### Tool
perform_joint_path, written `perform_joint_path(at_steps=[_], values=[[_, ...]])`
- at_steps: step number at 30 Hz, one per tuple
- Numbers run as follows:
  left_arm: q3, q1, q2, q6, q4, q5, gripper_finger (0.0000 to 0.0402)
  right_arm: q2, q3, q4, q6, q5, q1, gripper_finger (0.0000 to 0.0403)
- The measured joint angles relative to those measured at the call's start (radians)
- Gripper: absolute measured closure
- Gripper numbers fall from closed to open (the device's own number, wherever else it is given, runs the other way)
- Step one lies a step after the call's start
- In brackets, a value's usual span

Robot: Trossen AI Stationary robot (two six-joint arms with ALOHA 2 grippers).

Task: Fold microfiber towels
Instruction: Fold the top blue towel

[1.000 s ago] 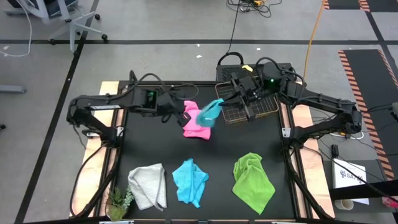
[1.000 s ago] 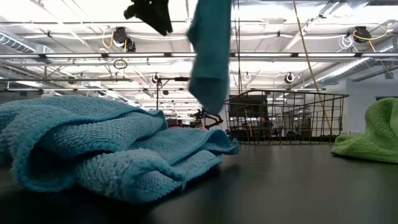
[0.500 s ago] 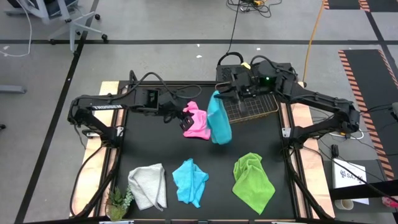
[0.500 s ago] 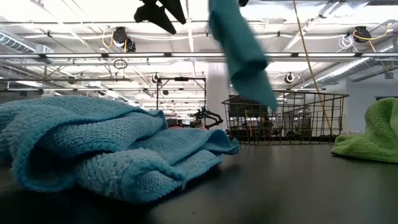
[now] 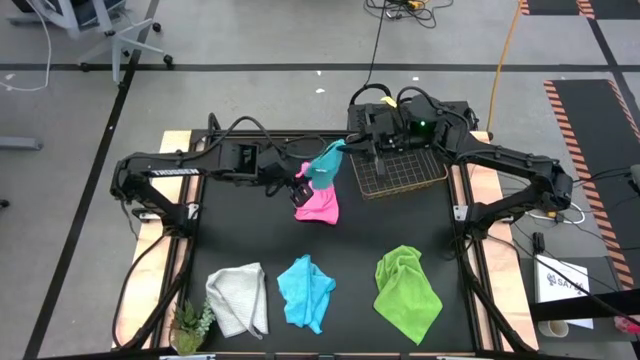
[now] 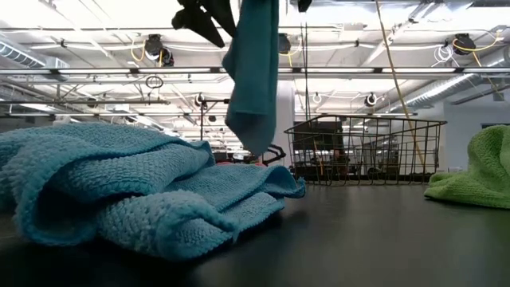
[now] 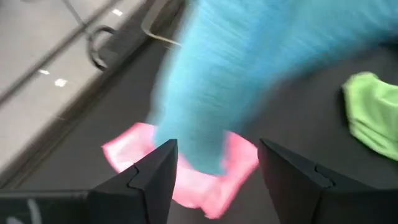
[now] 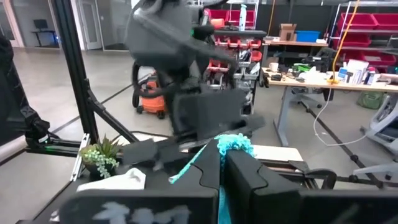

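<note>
Lettering is visible on the left arm and on a white sheet at the lower right in the high view.

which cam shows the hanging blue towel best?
Low view: the hanging blue towel drapes nearly full length, clear of the table. High view shows it foreshortened under the right gripper. Left wrist sees it blurred; right wrist only a pinched tuft.

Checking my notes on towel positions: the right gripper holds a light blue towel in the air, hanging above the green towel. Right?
Not quite. The right gripper does hold the light blue towel, but it hangs above the pink towel, as the high view shows, not the green one.
</note>
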Motion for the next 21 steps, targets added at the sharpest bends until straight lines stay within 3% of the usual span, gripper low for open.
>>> perform_joint_path(at_steps=[3, 8, 16, 18, 21], values=[[0.0, 0.016, 0.011, 0.0, -0.001, -0.044, 0.0176, -0.002, 0.0, 0.002, 0.0, -0.001, 0.0, 0.0403], [0.001, 0.041, 0.026, -0.012, 0.021, 0.023, 0.0176, -0.002, 0.0, 0.001, 0.0, -0.002, 0.0, 0.0403], [0.0, 0.043, 0.051, 0.009, 0.044, 0.029, 0.0181, -0.002, 0.0, 0.001, 0.0, -0.002, 0.0, 0.0403], [0.0, 0.043, 0.058, 0.009, 0.046, 0.026, 0.0199, -0.002, 0.0, 0.001, -0.001, -0.002, 0.0, 0.0403], [0.0, 0.043, 0.061, 0.013, 0.04, 0.026, 0.0257, -0.002, 0.0, 0.0, 0.0, -0.002, 0.0, 0.0403]])
